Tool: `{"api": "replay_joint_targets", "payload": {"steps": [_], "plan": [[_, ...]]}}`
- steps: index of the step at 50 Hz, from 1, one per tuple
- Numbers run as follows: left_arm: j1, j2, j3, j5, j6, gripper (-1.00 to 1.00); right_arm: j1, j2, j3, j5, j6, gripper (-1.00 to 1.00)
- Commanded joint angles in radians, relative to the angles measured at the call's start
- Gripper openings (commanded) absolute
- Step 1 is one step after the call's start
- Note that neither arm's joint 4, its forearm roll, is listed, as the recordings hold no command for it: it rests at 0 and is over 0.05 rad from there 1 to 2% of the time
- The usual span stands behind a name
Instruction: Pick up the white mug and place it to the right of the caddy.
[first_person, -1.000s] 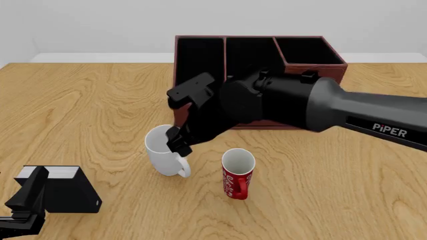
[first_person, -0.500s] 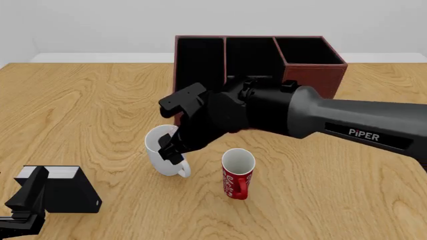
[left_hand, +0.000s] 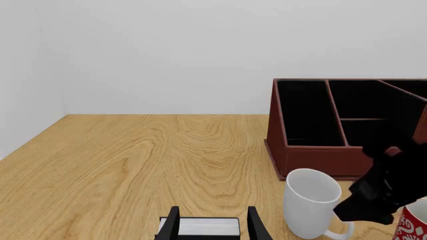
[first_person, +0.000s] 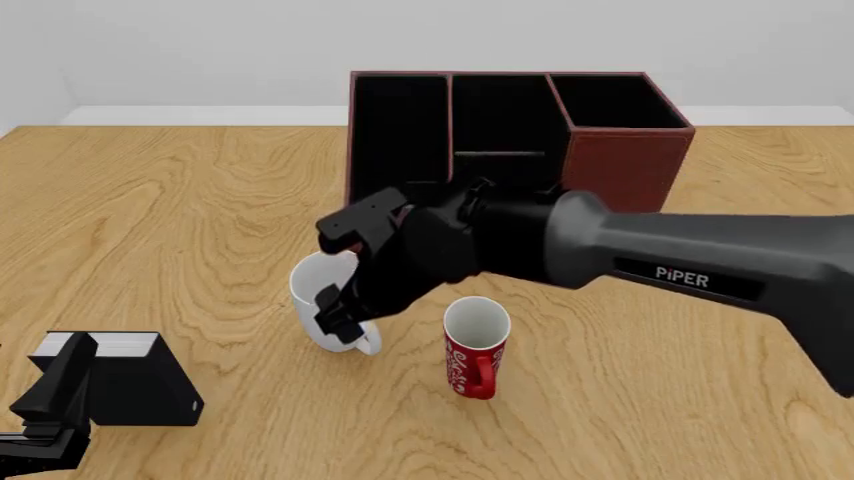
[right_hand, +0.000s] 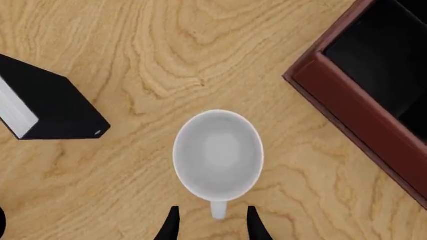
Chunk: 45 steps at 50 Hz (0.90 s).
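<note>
The white mug (first_person: 320, 305) stands upright on the counter (first_person: 200, 220), at 7 o'clock from the caddy (first_person: 514, 140). The right pincer (right_hand: 211, 226) hangs above, fingers parted astride its handle, gripping nothing.

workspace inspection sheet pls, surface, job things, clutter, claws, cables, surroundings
surface: wooden table, light grain.
job's things: white mug upright, in front of the caddy's left end; caddy at the table's far side, compartments black-lined.
clutter: red mug upright, right of the white mug; small black box with white top, near left.
claws: right claw open, fingers either side of the white mug's handle; left claw open, at the black box.
cables: nothing seen.
surroundings: plain pale wall.
</note>
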Motion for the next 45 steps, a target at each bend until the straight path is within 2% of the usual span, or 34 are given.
{"api": "replay_joint_targets", "payload": {"steps": [1,45], "plan": [[0.0,0.0,0.0,0.0,0.0,1.0,0.005,0.024,0.004,-0.01,0.008,1.0],[0.0,0.0,0.0,0.0,0.0,1.0,0.009,0.049,0.055,-0.046,0.041,1.0]]}}
